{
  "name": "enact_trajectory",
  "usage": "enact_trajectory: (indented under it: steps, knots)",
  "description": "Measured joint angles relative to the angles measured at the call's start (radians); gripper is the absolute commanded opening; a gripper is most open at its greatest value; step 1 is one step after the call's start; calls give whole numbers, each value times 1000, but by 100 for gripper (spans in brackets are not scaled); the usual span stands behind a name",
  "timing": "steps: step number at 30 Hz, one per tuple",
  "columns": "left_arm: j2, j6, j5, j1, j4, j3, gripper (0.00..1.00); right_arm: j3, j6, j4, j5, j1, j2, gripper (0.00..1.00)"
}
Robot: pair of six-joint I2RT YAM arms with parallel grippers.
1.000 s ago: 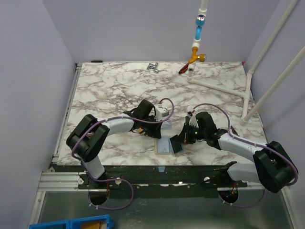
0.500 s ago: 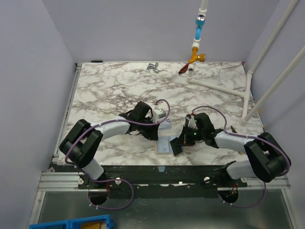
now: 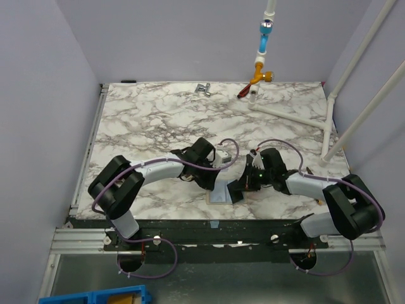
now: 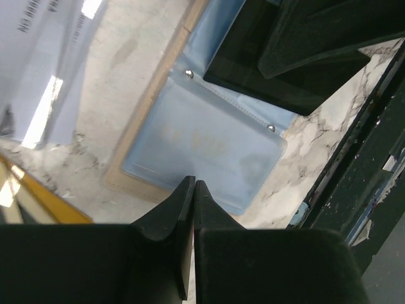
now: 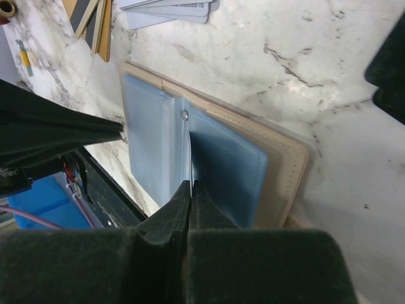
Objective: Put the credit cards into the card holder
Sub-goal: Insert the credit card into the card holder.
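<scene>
The card holder (image 3: 219, 192) lies open near the table's front edge, a tan cover with pale blue plastic sleeves (image 4: 202, 142) inside. My right gripper (image 5: 191, 183) is shut on the thin edge of a black card and holds it upright; in the top view it sits at the holder's right side (image 3: 236, 189). My left gripper (image 4: 193, 182) hovers over the holder's blue sleeve with its jaws together and nothing showing between them. Pale grey-blue credit cards (image 5: 171, 9) and gold-tan ones with a dark stripe (image 5: 92, 19) lie on the marble just beyond the holder.
The table's dark front rail (image 4: 373, 164) runs right beside the holder. A metal clip (image 3: 203, 88) lies at the back. An orange and blue fitting (image 3: 261, 68) and white pipes (image 3: 329, 126) stand at the back right.
My left gripper has moved slightly towards the front edge, and sits over the open holder. The right gripper has stayed at the holder, still shut.
</scene>
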Motion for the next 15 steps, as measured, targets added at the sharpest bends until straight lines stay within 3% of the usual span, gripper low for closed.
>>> enact_trajectory:
  steps: [6,11,15]
  knots:
    - [110,-14,15,-41,-39,72,2,-40,1,-1,23,-27,-49,1]
    - [181,-20,107,-38,-33,131,3,-51,1,-21,78,-47,-97,1]
    - [227,-20,161,-40,-25,175,13,-51,0,-58,107,-72,-137,1]
